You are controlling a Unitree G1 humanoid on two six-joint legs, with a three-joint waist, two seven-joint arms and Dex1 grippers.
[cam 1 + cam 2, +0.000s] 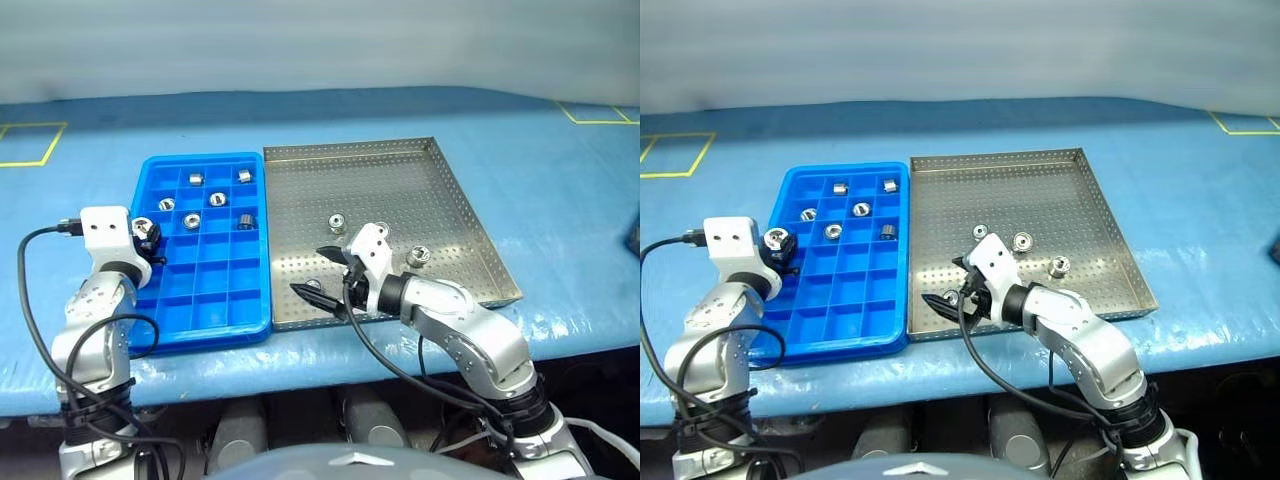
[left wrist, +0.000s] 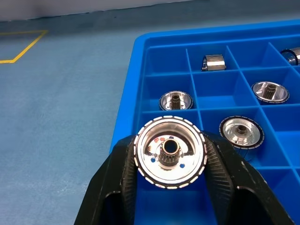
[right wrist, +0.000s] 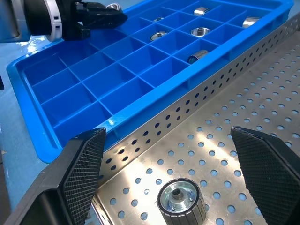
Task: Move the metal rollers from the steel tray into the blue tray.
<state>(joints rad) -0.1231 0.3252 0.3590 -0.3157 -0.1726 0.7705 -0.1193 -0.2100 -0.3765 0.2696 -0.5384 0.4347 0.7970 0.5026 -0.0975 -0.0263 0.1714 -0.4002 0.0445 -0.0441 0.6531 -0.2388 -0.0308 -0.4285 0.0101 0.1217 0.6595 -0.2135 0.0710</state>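
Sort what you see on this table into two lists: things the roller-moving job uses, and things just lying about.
Part of the job:
- small shiny silver metal rollers
- large perforated steel tray
- bright blue compartmented plastic tray
- left gripper, shut on a roller
- right gripper, open over a roller

Just lying about:
- yellow tape lines
- blue table cover

Blue tray [image 1: 205, 325] left of steel tray [image 1: 400, 190], long sides touching, six rollers [image 1: 216, 198] in blue tray's far compartments, three rollers [image 1: 337, 222] on steel tray's floor, a fourth [image 3: 178, 199] at its near edge between right gripper's [image 1: 318, 270] fingers, left gripper [image 1: 150, 240] with roller [image 2: 169, 151] over blue tray's left edge
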